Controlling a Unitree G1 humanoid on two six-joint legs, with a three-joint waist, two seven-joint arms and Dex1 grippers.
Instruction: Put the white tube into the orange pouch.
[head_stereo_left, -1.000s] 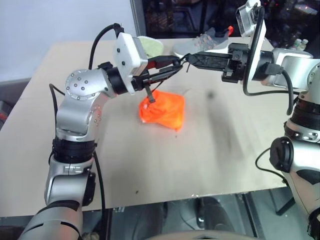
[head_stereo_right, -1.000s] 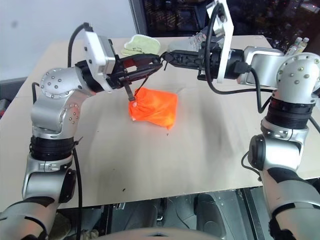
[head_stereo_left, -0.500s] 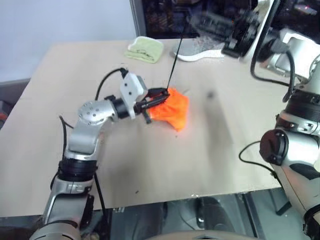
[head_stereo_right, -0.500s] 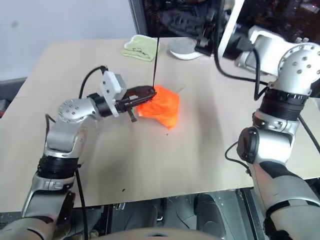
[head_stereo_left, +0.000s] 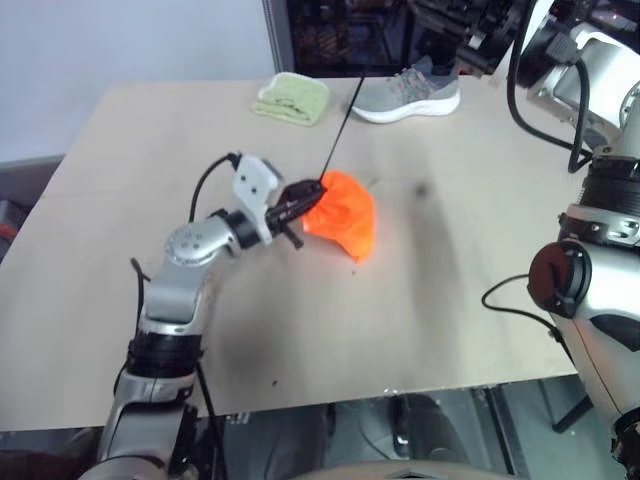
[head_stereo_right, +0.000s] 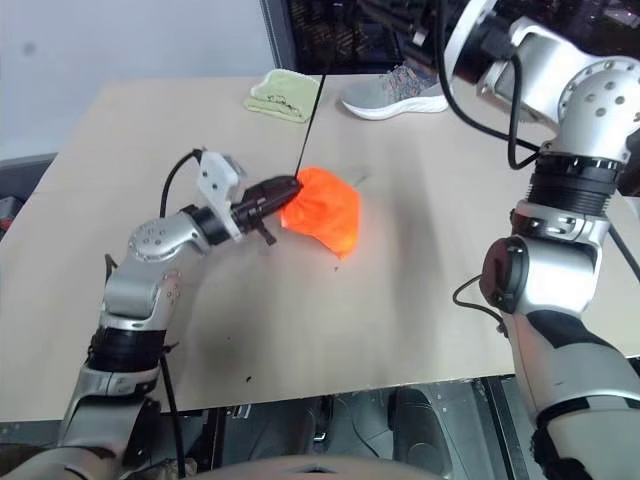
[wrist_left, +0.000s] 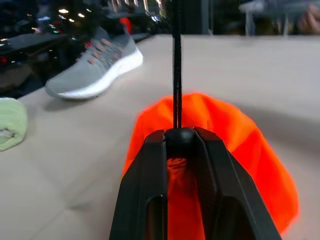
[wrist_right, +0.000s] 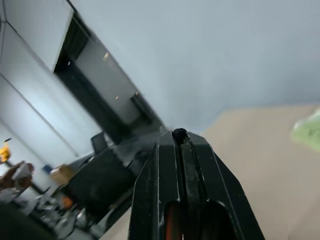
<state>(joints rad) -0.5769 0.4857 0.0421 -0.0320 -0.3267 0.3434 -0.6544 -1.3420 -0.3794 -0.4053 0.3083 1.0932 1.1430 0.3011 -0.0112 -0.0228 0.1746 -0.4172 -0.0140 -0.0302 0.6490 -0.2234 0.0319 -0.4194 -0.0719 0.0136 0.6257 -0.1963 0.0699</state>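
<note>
The orange pouch (head_stereo_left: 342, 216) lies bunched on the tan table, a little beyond its middle. My left gripper (head_stereo_left: 310, 189) lies low at the pouch's left edge, shut on its gathered mouth, with orange cloth between the black fingers (wrist_left: 150, 170). A thin dark drawstring (head_stereo_left: 342, 127) runs taut from that spot up and away to my right gripper (wrist_right: 179, 134). That gripper is raised high over the table's far side and is shut on the cord's end. The white tube is out of view.
A grey sneaker (head_stereo_left: 408, 95) and a folded light-green cloth (head_stereo_left: 292, 98) lie along the table's far edge. The table (head_stereo_left: 450, 300) stretches bare in front of and to the right of the pouch. Dark shelving stands behind.
My left gripper has sunk toward the table and now holds the pouch's mouth low. My right gripper has risen and drawn away, stretching the drawstring taut.
</note>
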